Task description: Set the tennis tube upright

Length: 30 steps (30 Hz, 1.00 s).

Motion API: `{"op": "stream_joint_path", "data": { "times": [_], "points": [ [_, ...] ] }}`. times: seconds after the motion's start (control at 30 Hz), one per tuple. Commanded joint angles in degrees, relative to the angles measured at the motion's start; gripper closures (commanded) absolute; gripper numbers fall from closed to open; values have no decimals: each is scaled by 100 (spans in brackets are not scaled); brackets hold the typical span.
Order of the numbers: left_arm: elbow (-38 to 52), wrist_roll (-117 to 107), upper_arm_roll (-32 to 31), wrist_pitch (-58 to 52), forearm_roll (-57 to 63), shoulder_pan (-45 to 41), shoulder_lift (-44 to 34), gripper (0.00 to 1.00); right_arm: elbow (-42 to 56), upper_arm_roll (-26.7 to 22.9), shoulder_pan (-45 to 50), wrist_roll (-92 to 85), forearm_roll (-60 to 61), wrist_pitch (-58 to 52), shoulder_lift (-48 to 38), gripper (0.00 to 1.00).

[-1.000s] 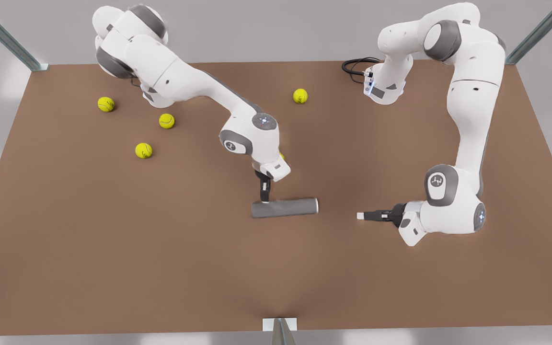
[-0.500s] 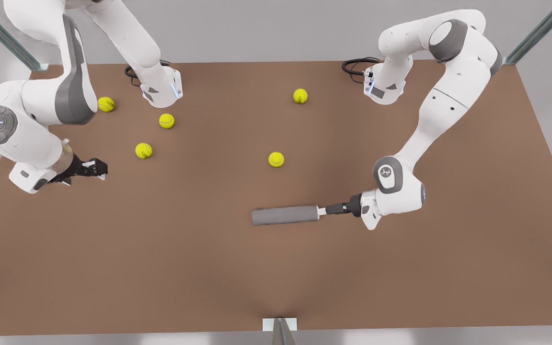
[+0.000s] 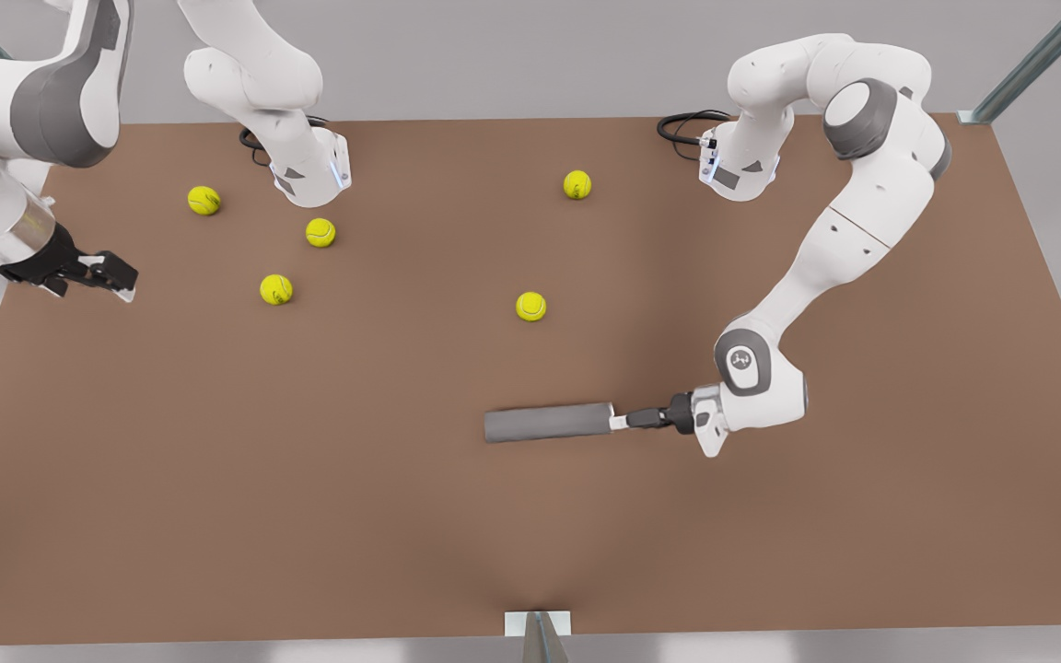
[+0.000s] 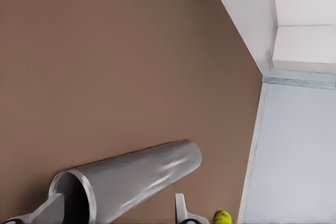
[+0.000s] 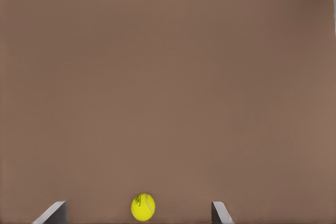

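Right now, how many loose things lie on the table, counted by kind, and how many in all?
Tennis balls: 5, at and, all yellow-green.
Tennis tube: 1, grey, lying on its side, with the left gripper at its open end.
Total: 6.

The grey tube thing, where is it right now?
The matte grey tennis tube lies on its side on the brown table, near the front view's middle, its open end at the left gripper.
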Motion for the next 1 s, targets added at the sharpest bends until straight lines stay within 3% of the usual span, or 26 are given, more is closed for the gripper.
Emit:
{"op": "stream_joint_path", "data": {
  "times": [0.0,0.83,0.9,0.97],
  "points": [
    [-15,-1,-9,-9,-86,0,0,0,0,2,705,3,9,22,20,0],
    [688,711,-53,70,-1281,-439,756,2,-35,204,696,556,141,338,178,0],
    [696,711,-62,18,-1281,-387,738,27,-26,204,696,565,141,338,187,0],
    [696,755,-62,9,-1281,-369,738,45,-26,204,705,565,141,338,187,0]
  ]
}}
